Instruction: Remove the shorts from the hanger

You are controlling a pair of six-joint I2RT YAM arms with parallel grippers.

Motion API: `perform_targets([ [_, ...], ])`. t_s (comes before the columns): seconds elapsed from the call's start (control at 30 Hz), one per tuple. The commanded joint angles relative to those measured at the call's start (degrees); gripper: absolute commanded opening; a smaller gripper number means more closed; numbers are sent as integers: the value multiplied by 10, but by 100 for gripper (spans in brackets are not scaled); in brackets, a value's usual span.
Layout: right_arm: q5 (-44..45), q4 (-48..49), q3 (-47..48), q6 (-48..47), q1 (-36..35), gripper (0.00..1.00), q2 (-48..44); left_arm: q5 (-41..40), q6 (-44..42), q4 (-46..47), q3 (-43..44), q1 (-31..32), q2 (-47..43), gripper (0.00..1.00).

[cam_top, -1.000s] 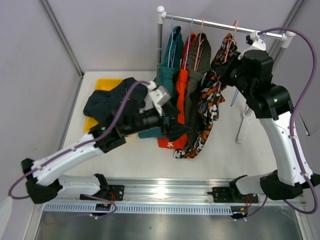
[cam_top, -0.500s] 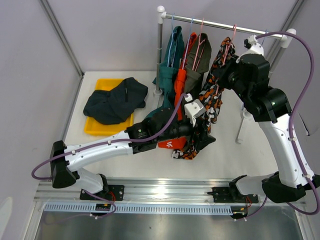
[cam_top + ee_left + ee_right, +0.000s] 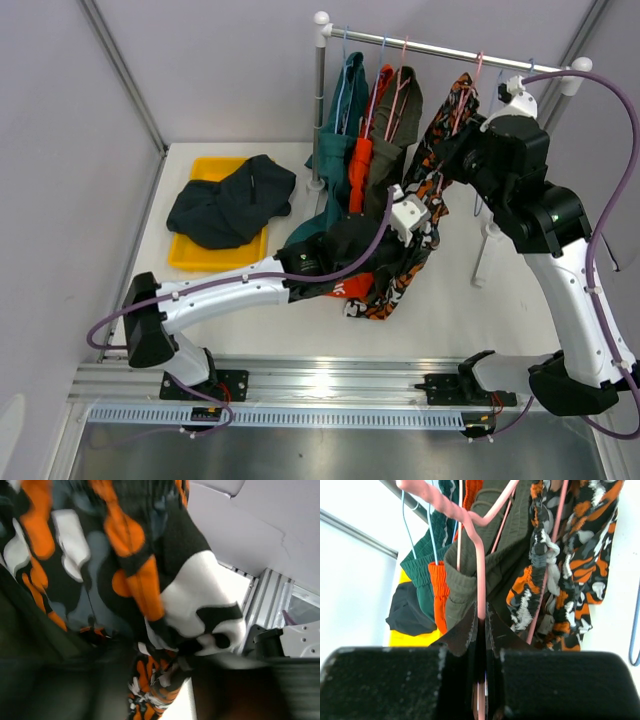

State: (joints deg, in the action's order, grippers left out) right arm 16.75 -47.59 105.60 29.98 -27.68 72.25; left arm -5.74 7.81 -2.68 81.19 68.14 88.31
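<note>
The camouflage shorts (image 3: 437, 140) (image 3: 575, 555) hang on a pink hanger (image 3: 474, 72) (image 3: 481, 555) at the right end of the rail. My right gripper (image 3: 463, 137) (image 3: 481, 630) is shut on that hanger's wire. My left gripper (image 3: 418, 245) (image 3: 170, 680) is at the shorts' lower part, its dark blurred fingers closing on a fold of camouflage fabric (image 3: 150, 580). Teal shorts (image 3: 335, 130), orange shorts (image 3: 360, 175) and olive shorts (image 3: 390, 165) hang to the left. Navy shorts (image 3: 230, 200) lie on the yellow tray (image 3: 185, 260).
The rail (image 3: 430, 45) rests on a grey post (image 3: 320, 100) at the left and a white leg (image 3: 487, 245) at the right. A blue hanger (image 3: 635, 630) hangs bare beside the camouflage pair. Grey walls close in behind and on both sides.
My left arm swung right from the tray side to the hanging camouflage shorts, and its jaws are closing on the fabric. My right gripper stayed almost in place with the hanger.
</note>
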Motion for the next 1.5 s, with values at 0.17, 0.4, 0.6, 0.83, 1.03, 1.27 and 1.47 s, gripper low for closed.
perform_targets([
  [0.17,21,26,55,-18,3,0,13,-4,22,23,-32,4,-28,0],
  [0.4,13,6,124,-38,42,0,47,-37,37,45,-164,40,-155,0],
  [0.6,-1,-30,199,-55,70,0,90,-97,84,53,-306,111,-256,0],
  [0.83,-32,-62,173,-19,67,0,69,-145,103,63,-335,119,-266,0],
  [1.03,-81,-79,13,67,1,0,-51,-217,86,-35,-112,28,-108,0],
  [1.27,-79,-147,-8,94,-22,0,-119,-180,98,-189,170,-66,71,0],
  [1.47,-38,-207,128,48,-22,0,-50,-140,155,-213,28,-60,71,0],
])
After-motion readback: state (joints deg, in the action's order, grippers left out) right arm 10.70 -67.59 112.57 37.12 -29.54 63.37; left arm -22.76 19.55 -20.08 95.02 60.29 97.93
